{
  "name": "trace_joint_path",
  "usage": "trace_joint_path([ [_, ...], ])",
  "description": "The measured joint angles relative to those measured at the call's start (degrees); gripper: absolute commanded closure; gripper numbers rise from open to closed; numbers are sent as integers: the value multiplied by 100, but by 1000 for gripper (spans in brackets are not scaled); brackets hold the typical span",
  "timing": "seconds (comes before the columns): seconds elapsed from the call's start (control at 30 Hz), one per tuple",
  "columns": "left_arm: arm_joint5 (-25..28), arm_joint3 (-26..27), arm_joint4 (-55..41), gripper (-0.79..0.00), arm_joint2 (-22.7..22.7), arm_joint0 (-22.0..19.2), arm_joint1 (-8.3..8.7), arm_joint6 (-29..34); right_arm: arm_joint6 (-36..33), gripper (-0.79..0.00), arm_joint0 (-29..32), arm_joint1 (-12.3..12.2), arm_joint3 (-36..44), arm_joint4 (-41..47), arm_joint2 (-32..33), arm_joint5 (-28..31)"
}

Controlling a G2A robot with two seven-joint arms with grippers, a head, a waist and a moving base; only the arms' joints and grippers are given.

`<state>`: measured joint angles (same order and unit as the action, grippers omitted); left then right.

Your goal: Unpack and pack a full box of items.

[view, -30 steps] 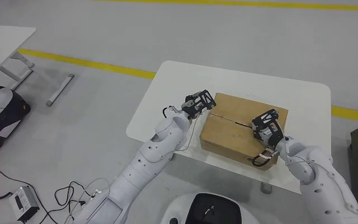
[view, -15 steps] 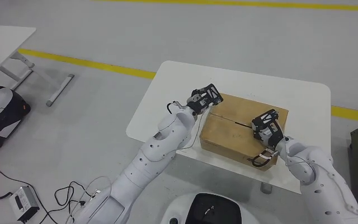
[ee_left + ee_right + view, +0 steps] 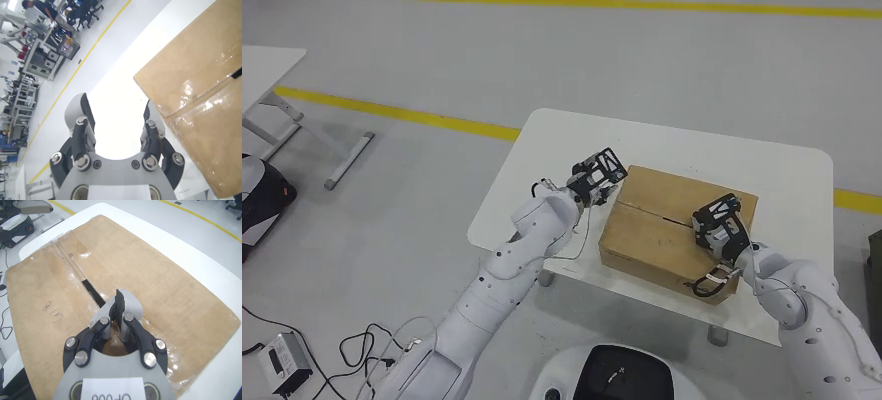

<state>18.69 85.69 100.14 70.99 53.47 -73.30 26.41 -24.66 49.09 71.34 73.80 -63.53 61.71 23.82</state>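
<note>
A closed cardboard box [image 3: 667, 228] stands on the white table [image 3: 562, 150], its top seam covered with clear tape. In the right wrist view the seam shows a dark slit [image 3: 92, 292] across the box top [image 3: 147, 264]. My left gripper [image 3: 604, 170] hovers open at the box's left end, beside its far corner; its jaws are spread wide with bare table between them [image 3: 115, 102], and one finger sits close to the box edge [image 3: 189, 79]. My right gripper [image 3: 720, 217] is shut, tips together [image 3: 118, 295] over the taped seam at the box's right end.
The table [image 3: 782, 165] has bare room behind the box and to its left. Another white table [image 3: 267, 75] stands far left across the floor. A dark wheeled unit [image 3: 257, 205] and loose cables [image 3: 362, 350] lie on the floor at the left.
My left gripper swung in over the box's left corner, then drew back a little toward the table's left side. The right gripper and the box have kept still.
</note>
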Motion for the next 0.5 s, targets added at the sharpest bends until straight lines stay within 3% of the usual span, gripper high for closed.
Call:
trace_joint_path([
  [0.23, 435, -153, 65, -785, 187, 385, 80, 81, -31, 0, -36, 11, -3, 2, -31, 49],
  [0.5, 297, -888, 453, -785, -292, 105, 11, -237, -52, 0, -54, 17, -38, -22, -48, 89],
])
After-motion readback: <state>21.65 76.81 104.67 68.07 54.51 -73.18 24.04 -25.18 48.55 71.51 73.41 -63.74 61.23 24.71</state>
